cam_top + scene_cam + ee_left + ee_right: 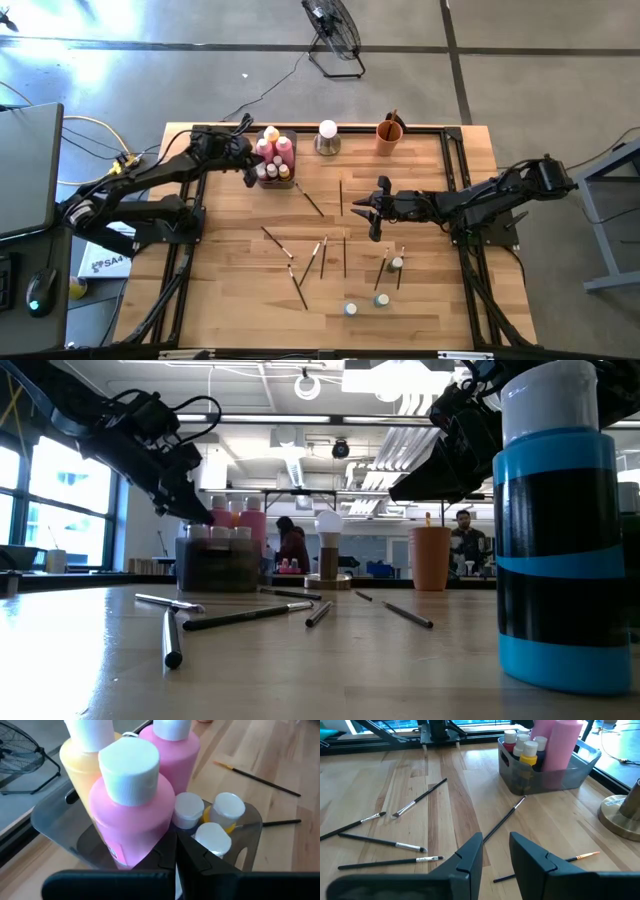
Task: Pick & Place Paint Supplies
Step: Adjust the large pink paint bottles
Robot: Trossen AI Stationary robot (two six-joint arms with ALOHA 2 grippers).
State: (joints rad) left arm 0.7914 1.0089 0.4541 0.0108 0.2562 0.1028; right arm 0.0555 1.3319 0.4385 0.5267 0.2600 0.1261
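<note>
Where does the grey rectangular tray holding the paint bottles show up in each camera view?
High view: grey rectangular tray, far left of table, at left gripper.
Low view: left.
Left wrist view: left and centre.
Right wrist view: upper right.
Shared landmark: tall pink bottle.

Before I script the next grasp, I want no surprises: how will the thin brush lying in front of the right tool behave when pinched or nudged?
The brush looks light and stiff, a thin straight stick. Lying flat on the table, it probably gives little height to pinch. A nudge from the right tool would likely roll or spin it.
</note>
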